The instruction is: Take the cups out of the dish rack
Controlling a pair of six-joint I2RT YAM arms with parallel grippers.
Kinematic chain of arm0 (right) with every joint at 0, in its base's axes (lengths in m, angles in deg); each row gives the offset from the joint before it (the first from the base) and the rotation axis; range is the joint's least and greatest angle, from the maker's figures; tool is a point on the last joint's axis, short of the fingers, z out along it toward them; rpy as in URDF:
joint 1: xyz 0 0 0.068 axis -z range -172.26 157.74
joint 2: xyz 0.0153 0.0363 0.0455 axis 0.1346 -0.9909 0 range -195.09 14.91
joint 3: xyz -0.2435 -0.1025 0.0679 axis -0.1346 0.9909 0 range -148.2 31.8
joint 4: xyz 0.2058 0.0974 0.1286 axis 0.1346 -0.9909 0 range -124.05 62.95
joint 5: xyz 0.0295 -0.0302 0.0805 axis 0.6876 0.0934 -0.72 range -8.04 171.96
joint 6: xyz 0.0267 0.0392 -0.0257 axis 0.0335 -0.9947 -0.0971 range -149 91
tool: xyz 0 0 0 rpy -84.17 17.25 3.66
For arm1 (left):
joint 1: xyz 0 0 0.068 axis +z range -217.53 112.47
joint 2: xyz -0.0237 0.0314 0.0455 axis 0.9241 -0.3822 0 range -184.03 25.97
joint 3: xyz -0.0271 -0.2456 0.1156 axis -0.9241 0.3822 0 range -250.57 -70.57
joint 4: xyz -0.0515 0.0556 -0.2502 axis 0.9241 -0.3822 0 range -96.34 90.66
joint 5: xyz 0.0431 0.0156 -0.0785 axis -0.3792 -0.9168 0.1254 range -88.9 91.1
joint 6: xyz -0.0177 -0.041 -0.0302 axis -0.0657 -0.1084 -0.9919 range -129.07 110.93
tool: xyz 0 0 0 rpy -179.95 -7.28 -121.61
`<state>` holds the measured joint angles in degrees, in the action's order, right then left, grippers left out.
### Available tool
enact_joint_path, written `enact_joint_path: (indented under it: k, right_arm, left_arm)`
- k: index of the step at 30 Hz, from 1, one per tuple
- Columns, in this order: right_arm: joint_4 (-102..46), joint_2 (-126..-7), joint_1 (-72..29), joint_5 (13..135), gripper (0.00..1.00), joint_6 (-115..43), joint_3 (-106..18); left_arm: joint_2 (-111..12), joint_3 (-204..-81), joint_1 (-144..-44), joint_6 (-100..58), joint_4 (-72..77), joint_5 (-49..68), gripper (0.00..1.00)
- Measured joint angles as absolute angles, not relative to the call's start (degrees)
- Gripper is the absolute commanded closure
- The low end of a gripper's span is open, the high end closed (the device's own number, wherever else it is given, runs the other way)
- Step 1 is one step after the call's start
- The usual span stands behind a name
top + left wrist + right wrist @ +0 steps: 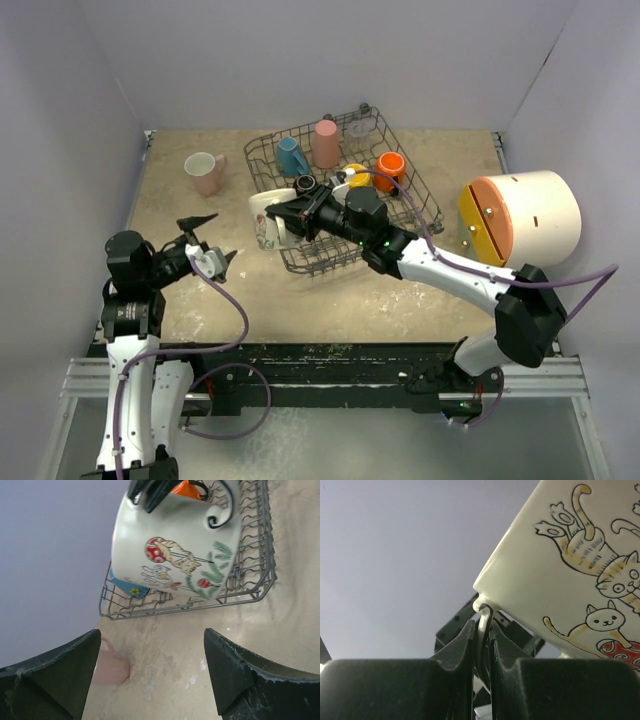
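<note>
At the near left corner of the dish rack [312,262], the right claw [287,214] is clamped tight on the thin handle of a cream mug [263,222] printed with cats. The right wrist view shows the handle pinched between the two fingers [457,645]. The mug hangs tilted on its side, and whether it touches the rack's wires cannot be told.

Left of it, above the tabletop [330,300], the left claw [210,241] hovers with its jaws spread wide and nothing between them. It faces the cream mug but is apart from it.

Inside the rack stand a blue cup [291,156], a tall pink tumbler [326,143] and a clear glass [360,125] along the far side. A yellow cup [355,175], an orange cup [390,165] and a black cup [305,187] lie nearer the middle.

A pale pink mug [205,172] sits on the tabletop, well left of the rack. A big white cylinder [530,215] with an orange end lies to the right.
</note>
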<state>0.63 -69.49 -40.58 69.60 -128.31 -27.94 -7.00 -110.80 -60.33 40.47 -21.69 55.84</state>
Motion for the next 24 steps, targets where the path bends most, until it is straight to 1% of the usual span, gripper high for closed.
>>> enact_joint_path:
  k: [5, 10, 14, 18, 24]
  right_arm:
    - [-0.2, -71.5, -40.6, 74.2, 1.00, -129.9, -32.0]
    - [0.6, -72.8, -40.8, 78.5, 1.00, -131.9, -36.2]
    - [2.5, -76.0, -41.2, 81.0, 1.00, -133.3, -41.1]
    - [4.0, -80.1, -42.2, 82.4, 1.00, -134.4, -45.8]
    - [5.0, -82.7, -44.0, 83.2, 1.00, -135.4, -47.6]
  left_arm:
    - [-6.5, -108.9, -60.6, 38.7, -20.3, 58.8, 0.15]
    - [-5.0, -104.7, -63.4, 35.5, -12.2, 58.4, 0.15]
    - [-5.2, -102.1, -70.1, 34.0, -2.4, 51.8, 0.14]
    - [-9.7, -101.8, -76.2, 33.8, 8.6, 43.2, 0.16]
    - [-14.6, -101.4, -80.1, 35.4, 20.4, 32.8, 0.18]
